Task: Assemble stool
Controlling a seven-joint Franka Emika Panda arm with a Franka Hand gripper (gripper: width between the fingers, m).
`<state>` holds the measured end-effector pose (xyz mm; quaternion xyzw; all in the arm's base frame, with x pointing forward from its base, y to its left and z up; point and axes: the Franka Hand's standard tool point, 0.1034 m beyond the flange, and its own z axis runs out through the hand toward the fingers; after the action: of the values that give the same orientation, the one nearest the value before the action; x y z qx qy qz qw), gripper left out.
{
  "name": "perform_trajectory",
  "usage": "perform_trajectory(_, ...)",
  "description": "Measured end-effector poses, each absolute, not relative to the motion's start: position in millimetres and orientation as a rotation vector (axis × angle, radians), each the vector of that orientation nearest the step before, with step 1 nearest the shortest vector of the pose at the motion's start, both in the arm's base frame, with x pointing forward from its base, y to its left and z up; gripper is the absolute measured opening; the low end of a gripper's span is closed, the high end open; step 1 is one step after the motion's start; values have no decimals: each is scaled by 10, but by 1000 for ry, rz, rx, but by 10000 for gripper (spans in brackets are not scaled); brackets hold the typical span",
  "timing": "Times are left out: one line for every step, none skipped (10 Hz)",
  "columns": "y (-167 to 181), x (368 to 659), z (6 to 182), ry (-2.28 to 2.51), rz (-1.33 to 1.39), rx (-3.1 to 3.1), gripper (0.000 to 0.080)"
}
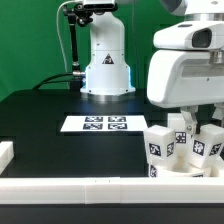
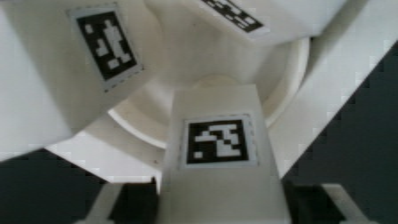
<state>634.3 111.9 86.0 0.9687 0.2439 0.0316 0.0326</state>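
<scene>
At the near corner of the black table (image 1: pixel 40 125), toward the exterior view's right of the marker board (image 1: pixel 96 123), the gripper (image 1: pixel 190 125) is down among the stool parts. Its jaws are narrow, closed on one leg (image 2: pixel 221 150). In the wrist view that leg fills the space between the two fingers (image 2: pixel 118 200), tagged face toward the camera, long axis running straight away from the wrist toward the seat (image 2: pixel 143 130).

The seat, a low white disc, lies directly beyond the held leg's far end; whether leg and seat touch cannot be told. Two other legs (image 2: pixel 107 45) stand at the seat's far side, one tag each visible. In the exterior view the legs (image 1: pixel 160 148) cluster just behind the border rail (image 1: pixel 90 190), further to the exterior view's right than the marker board, with the arm's white body covering the parts behind.

Judgement: step in hand is fitting this leg to the seat. The move turns on keeping the leg's long axis square to the disc. A tilt in the grip would likely jam it.
</scene>
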Motion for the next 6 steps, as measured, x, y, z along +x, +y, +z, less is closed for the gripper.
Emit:
perform_trajectory(1118, 6343, 859, 692, 99, 2998, 338)
perform_trajectory(1118, 6343, 859, 564, 103, 3027, 338)
perform_trajectory(1116, 6343, 858, 468, 106, 3045, 338)
perform_trajectory(1115, 6343, 858, 400, 108, 3057, 338)
perform_trajectory(1117, 6347, 854, 243, 121, 3077, 338)
perform_trajectory(1124, 6364, 848, 59, 161, 3090, 338)
